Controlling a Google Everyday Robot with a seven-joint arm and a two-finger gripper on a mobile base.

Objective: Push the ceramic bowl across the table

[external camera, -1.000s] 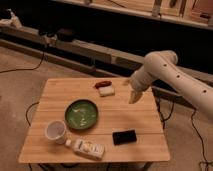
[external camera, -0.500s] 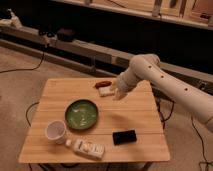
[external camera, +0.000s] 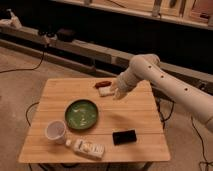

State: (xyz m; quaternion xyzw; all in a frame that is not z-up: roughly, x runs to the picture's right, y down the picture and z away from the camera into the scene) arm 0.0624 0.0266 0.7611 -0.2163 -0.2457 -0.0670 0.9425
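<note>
The green ceramic bowl (external camera: 81, 114) sits on the light wooden table (external camera: 140, 112), left of its middle. My white arm reaches in from the right. My gripper (external camera: 116, 91) hovers over the far middle of the table, next to a small white block (external camera: 105, 91). It is up and to the right of the bowl, about a bowl's width away, and does not touch it.
A white cup (external camera: 55, 131) stands at the front left. A white bottle (external camera: 88, 147) lies near the front edge. A black phone (external camera: 124, 136) lies at the front right. A red item (external camera: 102, 83) lies by the far edge. Cables run on the floor.
My arm has moved slightly left over the last second, bringing the gripper from just right of the small white block to beside it, closer to the bowl. The bowl has not moved.
</note>
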